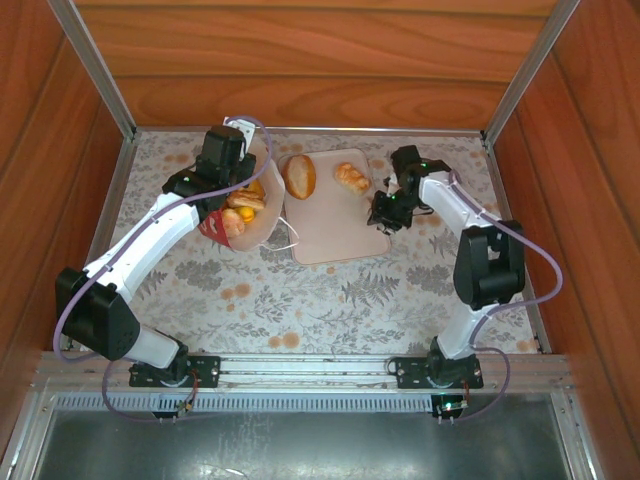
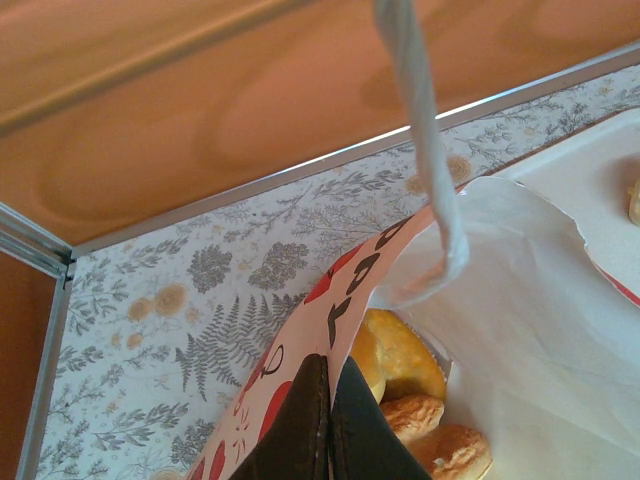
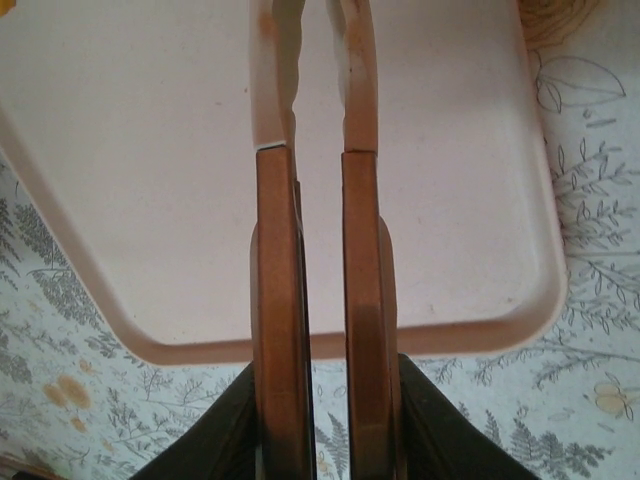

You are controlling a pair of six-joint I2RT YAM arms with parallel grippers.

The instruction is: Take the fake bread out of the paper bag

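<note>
left fingers (image 2: 300, 430) are clamped on rim of white-and-red paper bag (image 2: 520, 300) | right fingers (image 3: 280, 300) are held narrowly apart, empty, over pale beige rectangular tray (image 3: 150, 200)

Table is enclosed left, far and right by reddish-brown wood-panel walls (image 1: 300, 60), edged with silver aluminium posts (image 1: 95, 65). Tabletop is covered by a pale cloth printed with grey ferns and orange flowers (image 1: 300, 300). A grey sheet-metal ledge (image 1: 300, 440) is noted along the near edge.

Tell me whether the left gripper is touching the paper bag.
Touching. In the left wrist view, the left gripper, shut, pinches the rim of the paper bag.
</note>
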